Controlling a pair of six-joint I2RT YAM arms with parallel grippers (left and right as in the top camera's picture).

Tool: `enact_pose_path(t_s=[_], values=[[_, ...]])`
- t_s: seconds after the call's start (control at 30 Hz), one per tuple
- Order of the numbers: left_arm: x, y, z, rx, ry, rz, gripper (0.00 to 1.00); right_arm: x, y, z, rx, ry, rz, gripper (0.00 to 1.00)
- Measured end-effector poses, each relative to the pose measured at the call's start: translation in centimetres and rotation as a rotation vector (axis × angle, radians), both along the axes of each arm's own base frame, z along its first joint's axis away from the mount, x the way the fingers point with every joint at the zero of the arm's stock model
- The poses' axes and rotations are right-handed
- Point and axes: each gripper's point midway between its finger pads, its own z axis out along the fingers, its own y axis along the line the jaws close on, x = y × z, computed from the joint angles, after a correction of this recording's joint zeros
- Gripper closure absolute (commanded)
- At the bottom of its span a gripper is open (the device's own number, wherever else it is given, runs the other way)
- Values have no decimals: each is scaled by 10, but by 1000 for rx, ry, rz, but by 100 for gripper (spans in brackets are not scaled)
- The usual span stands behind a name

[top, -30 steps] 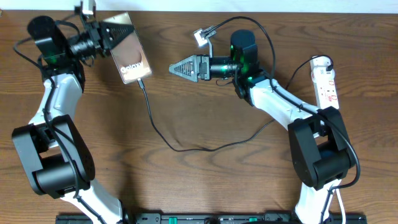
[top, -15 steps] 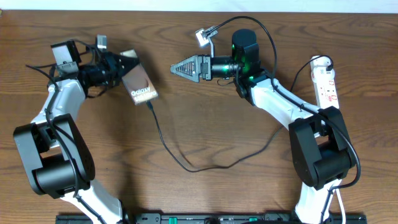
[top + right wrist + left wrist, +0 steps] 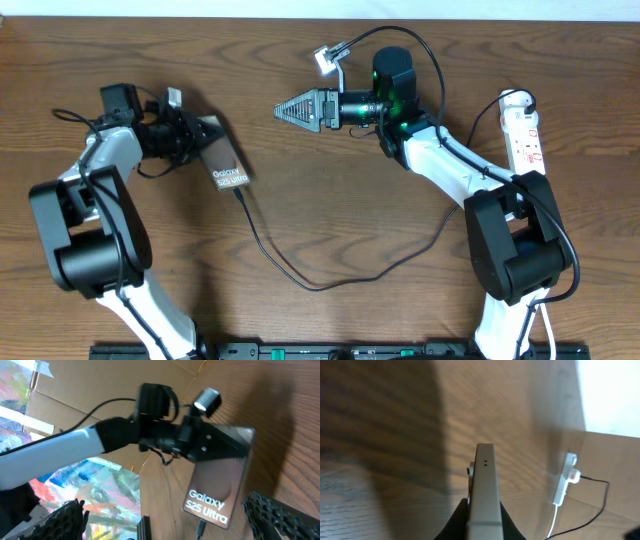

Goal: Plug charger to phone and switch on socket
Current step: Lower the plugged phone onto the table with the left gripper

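Note:
The dark-brown phone (image 3: 226, 162), its screen lit with white "Galaxy" lettering, is held tilted above the table at the left, with my left gripper (image 3: 200, 138) shut on its upper end. In the left wrist view the phone (image 3: 485, 480) shows edge-on between the black fingers (image 3: 457, 522). The charger's black plug (image 3: 238, 191) sits in the phone's lower end, and its thin cable (image 3: 320, 286) loops across the table towards the white socket (image 3: 522, 128) at the far right. My right gripper (image 3: 285, 109) hangs open in the middle and faces the phone (image 3: 220, 492).
The socket strip (image 3: 565, 482) with its red mark and white lead shows far off in the left wrist view. Cardboard and a coloured picture (image 3: 75, 485) stand beyond the table's left edge. Both arm bases sit at the near edge.
My left arm has swung the phone down and turned it, and the cable's loop has shifted with it. The right arm has not moved.

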Motion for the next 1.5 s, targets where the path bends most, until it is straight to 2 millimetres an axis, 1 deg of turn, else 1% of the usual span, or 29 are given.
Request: enact_pose_path(t_s=[0.17, 0.23, 0.27, 0.6, 0.7, 0.8, 0.83, 0.87, 0.9, 0.97, 1.1, 1.17, 1.33, 1.5], values=[[-8, 0, -32, -9, 86, 3, 93, 0, 0, -1, -2, 4, 0, 1], [-10, -1, -41, -15, 111, 3, 93, 0, 0, -2, -5, 11, 0, 1], [-11, -2, -43, -24, 112, -1, 93, -1, 0, -3, -7, 13, 0, 1], [-12, -1, -44, -11, 115, -6, 93, -1, 0, -4, -10, 11, 1, 1], [-12, -1, -44, -10, 115, -6, 91, -1, 0, -4, -11, 11, 1, 1], [-12, -1, -44, -8, 113, -8, 83, -1, 0, -4, -11, 10, 1, 1], [-12, -1, -44, -8, 113, -9, 83, -1, 0, -4, -11, 9, 1, 1], [-12, -1, -44, -9, 113, -8, 76, -1, 0, -4, -11, 9, 1, 1], [-11, -1, -44, -8, 111, -10, 74, -1, 0, -4, -11, 9, 1, 1], [-10, -2, -41, -14, 105, -11, 71, -1, 0, -4, -11, 9, 1, 1], [-10, -2, -40, -14, 102, -11, 70, -1, 0, -4, -11, 9, 1, 1], [-10, -2, -39, -16, 102, -12, 65, -1, 0, -4, -11, 9, 1, 1], [-9, -3, -37, -21, 101, -13, 60, -1, 0, -4, -11, 9, 1, 1], [-10, -3, -35, -25, 108, -14, 53, -1, 0, -4, -11, 9, 1, 1]])
